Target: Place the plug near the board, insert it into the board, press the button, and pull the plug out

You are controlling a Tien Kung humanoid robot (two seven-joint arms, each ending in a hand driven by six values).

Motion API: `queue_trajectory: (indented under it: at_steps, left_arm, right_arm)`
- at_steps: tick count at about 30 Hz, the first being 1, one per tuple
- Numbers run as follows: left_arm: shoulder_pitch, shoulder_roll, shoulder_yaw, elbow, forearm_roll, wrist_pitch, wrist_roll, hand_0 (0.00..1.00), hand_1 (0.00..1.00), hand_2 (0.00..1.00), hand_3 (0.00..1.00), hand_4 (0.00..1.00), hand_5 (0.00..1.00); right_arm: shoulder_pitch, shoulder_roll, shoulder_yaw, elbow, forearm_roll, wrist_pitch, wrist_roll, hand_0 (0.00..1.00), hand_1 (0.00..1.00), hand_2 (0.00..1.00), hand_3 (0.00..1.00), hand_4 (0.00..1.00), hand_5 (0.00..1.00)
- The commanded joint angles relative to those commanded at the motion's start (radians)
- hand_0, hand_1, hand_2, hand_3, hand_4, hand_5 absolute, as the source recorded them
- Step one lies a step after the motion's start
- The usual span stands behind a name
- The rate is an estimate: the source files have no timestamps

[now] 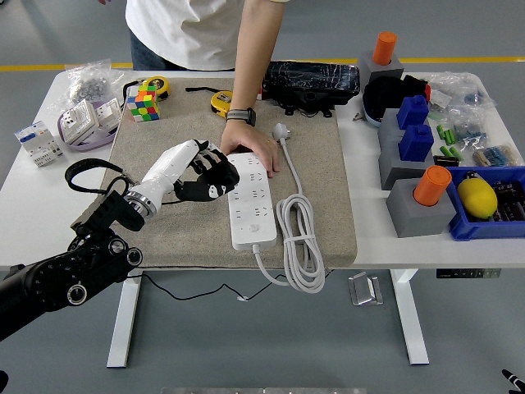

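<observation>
Head view, entries from largest to smallest.

Table [33, 209]: white, cluttered along its far edge and right side.

Mat [164, 238]: beige, laid over the middle of the table; carries the task's things.

Left hand [205, 174]: black fingers on a white wrist, arm entering from 8 o'clock. It sits at the 9 o'clock side of the board's far end. Fingers loosely curled and holding a black plug with a thin black cable; whether the tips touch the board cannot be told.

Person's hand [254, 149]: reaches in from 12 o'clock and rests flat on the far end of the board, apparently steadying it.

Board [250, 205]: white power strip lying lengthwise at the mat's centre, sockets empty, its cable [297, 242] looped at its 3 o'clock side.

Board's own plug: white, lying loose on the mat at 1 o'clock from the board, just beside the person's hand, ungrasped.

Step in hand, by judgement: the first, bringing the plug to the board, under way. Next move calls for the left hand to insert the black plug it holds into the board.
</observation>
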Motion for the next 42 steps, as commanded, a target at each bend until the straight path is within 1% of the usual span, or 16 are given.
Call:
queue_trajectory:
  at_steps: [5, 10, 15, 24, 31, 37, 42]
  left_arm:
    - [-0.013, -0.012, 0.035, 0.013, -0.004, 0.004, 0.002, 0.427, 0.377, 0.427, 0.531, 0.656, 0.024]
    - [-0.027, -0.027, 0.064, 0.044, -0.004, 0.01, 0.017, 0.433, 0.381, 0.429, 0.532, 0.655, 0.025]
    - [-0.035, -0.033, 0.087, 0.07, -0.005, 0.012, 0.029, 0.433, 0.381, 0.429, 0.532, 0.655, 0.025]
    - [-0.038, -0.044, 0.088, 0.098, 0.005, 0.028, 0.037, 0.434, 0.383, 0.432, 0.534, 0.652, 0.028]
    - [-0.035, -0.038, 0.086, 0.101, 0.017, 0.023, 0.038, 0.433, 0.383, 0.433, 0.533, 0.651, 0.023]
    - [-0.029, -0.026, 0.085, 0.094, 0.018, -0.003, 0.028, 0.435, 0.383, 0.428, 0.528, 0.647, 0.016]
    - [-0.029, -0.023, 0.08, 0.092, 0.019, -0.008, 0.021, 0.435, 0.382, 0.424, 0.525, 0.645, 0.013]
  right_arm:
    - [0.0, -0.001, -0.003, 0.0, 0.001, 0.0, 0.0, 0.622, 0.672, 0.642, 0.573, 0.98, 0.589]
    - [-0.002, -0.002, -0.006, -0.001, 0.003, 0.0, 0.0, 0.622, 0.671, 0.642, 0.574, 0.98, 0.589]
    - [-0.003, -0.002, -0.006, 0.0, 0.003, 0.0, 0.0, 0.622, 0.671, 0.642, 0.574, 0.98, 0.589]
    - [-0.005, 0.001, -0.003, 0.001, 0.001, 0.001, 0.0, 0.622, 0.671, 0.642, 0.573, 0.979, 0.588]
    - [-0.007, 0.002, 0.005, 0.001, 0.0, 0.0, -0.001, 0.623, 0.671, 0.642, 0.573, 0.98, 0.588]
    - [-0.01, 0.004, 0.008, 0.0, -0.001, 0.001, -0.001, 0.623, 0.671, 0.642, 0.573, 0.98, 0.588]
    - [-0.008, 0.004, 0.008, 0.002, -0.002, 0.001, 0.0, 0.622, 0.671, 0.642, 0.573, 0.98, 0.589]
